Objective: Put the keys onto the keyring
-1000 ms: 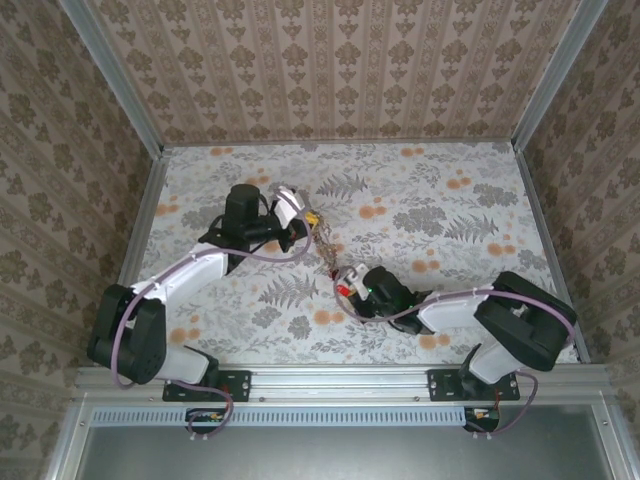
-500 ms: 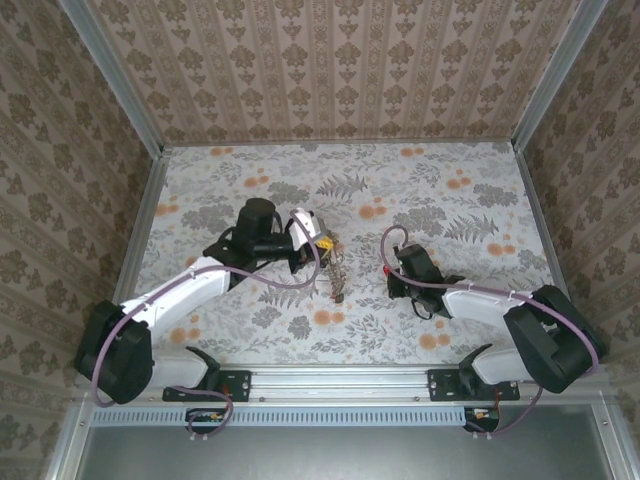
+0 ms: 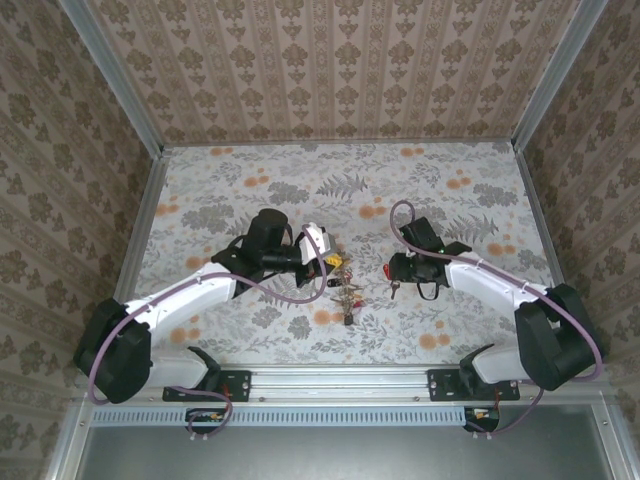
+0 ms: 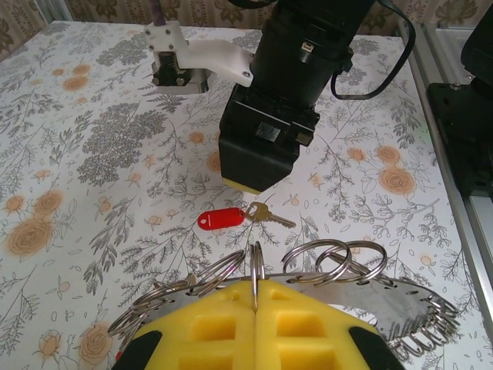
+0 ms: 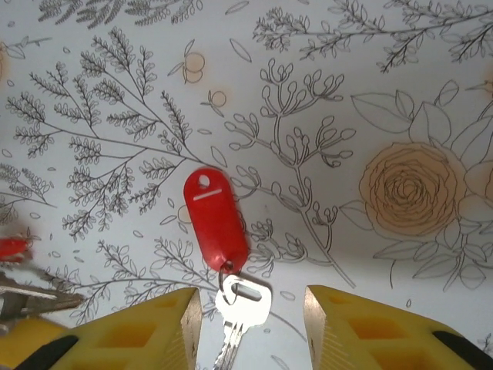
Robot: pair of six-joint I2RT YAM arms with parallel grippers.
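The left jaws stay clamped on the keyring point(image 4: 385, 297) near the desk's point(image 3: 450, 170) middle. The right jaws have swung away and opened partway astride a red-tagged key point(image 5: 218, 223) lying loose on the desk, still unthreaded.

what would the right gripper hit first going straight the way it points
Probably the silver key with its red tag, lying on the table between the right gripper's open fingers; depth unclear.
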